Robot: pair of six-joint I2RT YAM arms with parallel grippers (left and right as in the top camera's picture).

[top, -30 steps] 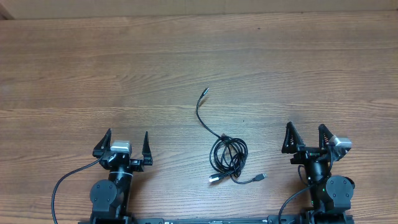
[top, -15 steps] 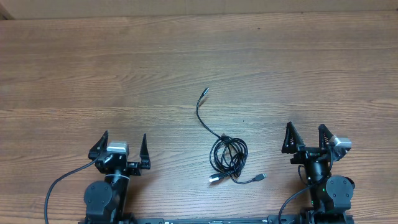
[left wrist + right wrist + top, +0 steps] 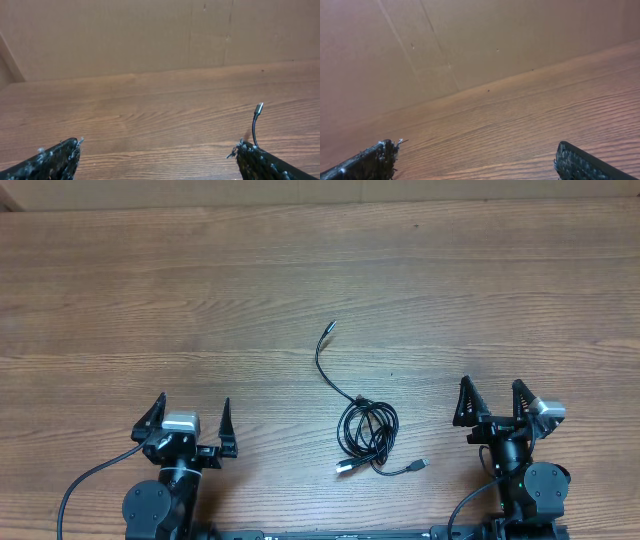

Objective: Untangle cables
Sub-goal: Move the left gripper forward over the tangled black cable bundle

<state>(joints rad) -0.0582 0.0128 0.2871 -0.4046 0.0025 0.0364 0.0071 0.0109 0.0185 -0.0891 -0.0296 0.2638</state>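
Both claws were empty. The left claw [image 3: 193,400] held its two fingers wide apart above the worktop [image 3: 300,280], and the right claw [image 3: 490,383] was spread in the same way. Neither one touched anything.

The cables [image 3: 368,430] lay on the worktop between the two claws, to the right of the left claw and to the left of the right claw. Most of their length was wound together in a small coil [image 3: 352,430]. It sat about level with the body of each claw, not in front of the fingertips. One loose tail [image 3: 320,365] ran out of the coil, away from the robot and a little toward the left claw's side, so its long axis pointed nearly forward. It ended in a small plug [image 3: 258,107], which in the left wrist view showed just beyond the right fingertip of that claw. Two more short ends, one of them silver-tipped [image 3: 345,467], came out of the coil on the side near the robot.

The right wrist view showed only bare wood, so no cable lay straight ahead of that claw.

In my judgement the coil was somewhat nearer to the right claw, while the tail was easier for the left claw. Each claw would first need to turn inward.
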